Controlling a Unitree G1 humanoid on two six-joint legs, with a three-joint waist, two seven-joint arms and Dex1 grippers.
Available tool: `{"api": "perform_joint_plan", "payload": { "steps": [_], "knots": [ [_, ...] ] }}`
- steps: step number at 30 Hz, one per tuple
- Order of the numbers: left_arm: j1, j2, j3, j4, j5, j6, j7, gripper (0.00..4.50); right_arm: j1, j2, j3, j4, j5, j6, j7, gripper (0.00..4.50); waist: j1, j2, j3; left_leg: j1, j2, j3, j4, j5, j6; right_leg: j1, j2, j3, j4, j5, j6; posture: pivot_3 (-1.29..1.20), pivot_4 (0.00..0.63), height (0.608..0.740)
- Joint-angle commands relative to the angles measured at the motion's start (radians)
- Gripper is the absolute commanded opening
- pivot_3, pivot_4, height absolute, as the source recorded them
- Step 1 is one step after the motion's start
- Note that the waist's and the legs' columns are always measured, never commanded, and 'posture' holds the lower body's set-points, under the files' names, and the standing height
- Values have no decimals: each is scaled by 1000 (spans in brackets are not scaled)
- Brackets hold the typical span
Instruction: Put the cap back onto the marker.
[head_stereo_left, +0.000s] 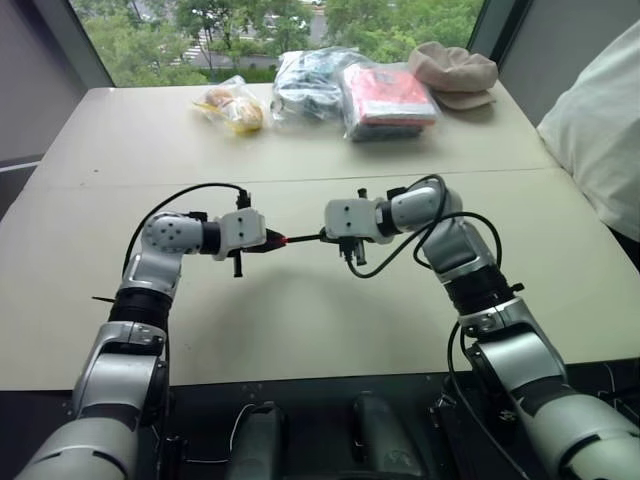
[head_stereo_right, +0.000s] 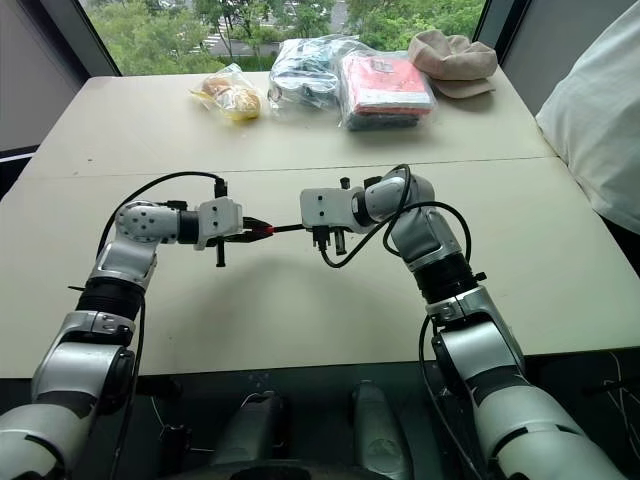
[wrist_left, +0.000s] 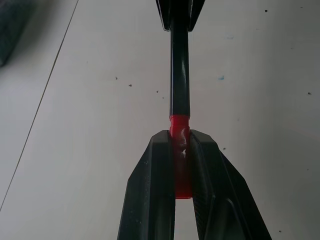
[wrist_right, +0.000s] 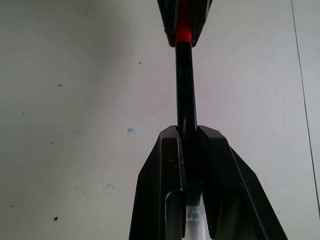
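Bright daylight from window behind table; soft shadows, wrist views w/ blurry foreground.

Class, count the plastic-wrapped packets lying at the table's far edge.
3, in a row: a yellow snack bag on the left, a dark bundle in the middle, a red packet on the right. More may be hidden.

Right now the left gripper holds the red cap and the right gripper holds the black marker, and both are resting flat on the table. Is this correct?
Not quite. The left gripper does hold the cap and the right gripper the marker, but they are held in the air above the table, as the left eye view shows.
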Motion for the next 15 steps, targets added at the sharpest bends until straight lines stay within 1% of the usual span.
{"api": "perform_joint_plan", "payload": {
  "steps": [1, 11, 15],
  "knots": [
    [-137, -162, -56, -138, -144, -64, 29, 0, -37, 180, 176, -80, 106, -112, 38, 56, 0, 0, 0, 0, 0, 0, 0, 0, 0, 0, 0, 0, 0, 0, 0, 0, 150, 740],
    [-155, -196, -18, -170, -175, 11, 57, 0, -56, 194, 167, -57, 96, -127, 20, 56, 0, 0, 0, 0, 0, 0, 0, 0, 0, 0, 0, 0, 0, 0, 0, 0, 150, 740],
    [-141, -182, -4, -181, -163, 23, 69, 0, -58, 183, 150, -54, 103, -123, 15, 56, 0, 0, 0, 0, 0, 0, 0, 0, 0, 0, 0, 0, 0, 0, 0, 0, 150, 740]
  ]
}}
